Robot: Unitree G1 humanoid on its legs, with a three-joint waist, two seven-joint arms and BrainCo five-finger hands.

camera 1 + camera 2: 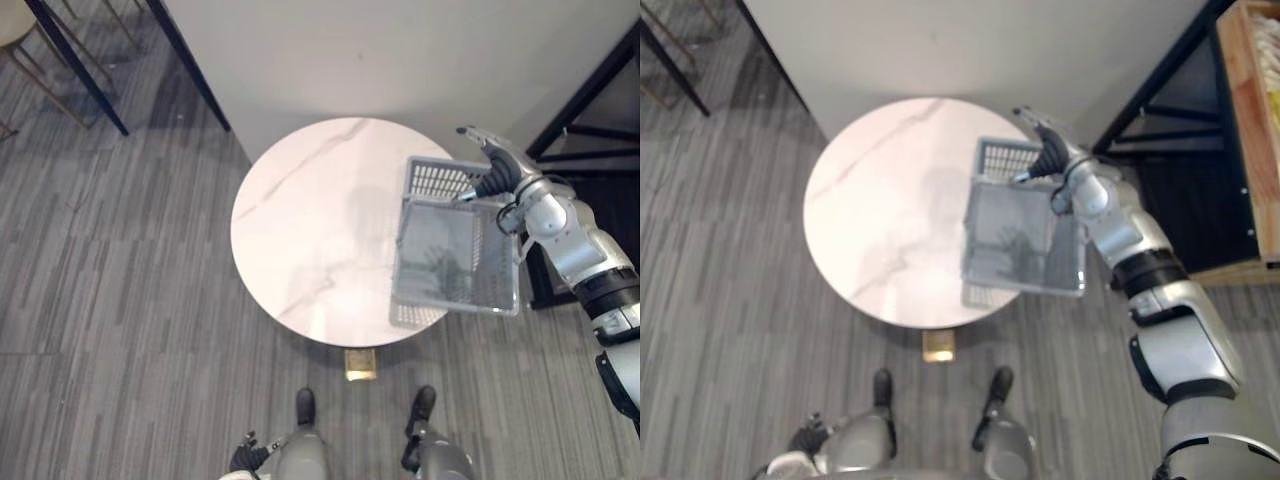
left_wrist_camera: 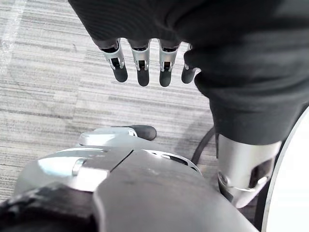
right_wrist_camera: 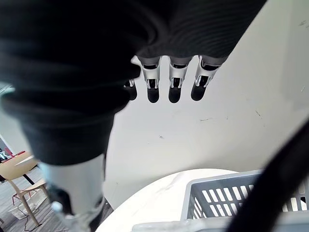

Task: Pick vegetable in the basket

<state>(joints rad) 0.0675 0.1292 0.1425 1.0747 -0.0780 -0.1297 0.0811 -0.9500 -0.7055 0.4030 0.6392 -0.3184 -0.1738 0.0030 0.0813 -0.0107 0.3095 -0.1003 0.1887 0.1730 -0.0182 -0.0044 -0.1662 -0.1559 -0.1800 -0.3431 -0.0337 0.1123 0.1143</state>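
We see the round white table on the grey carpet floor. The grey slatted basket is at the table's 3 o'clock side, with part of it past the table's edge toward 4 o'clock. We cannot tell whether it rests on the tabletop or hangs just above it, nor what lies inside.

The right hand is at the basket's 1 o'clock corner, over the far rim. Its fingers are stretched out straight toward 11 o'clock, facing the white wall, and are curled round nothing. In the right wrist view the basket's slatted wall shows just beneath them.

The left hand hangs low at 7 o'clock of the table, well apart from it, with its fingers straight and relaxed above the carpet. A wooden shelf stands at 2 o'clock, beyond the right arm.
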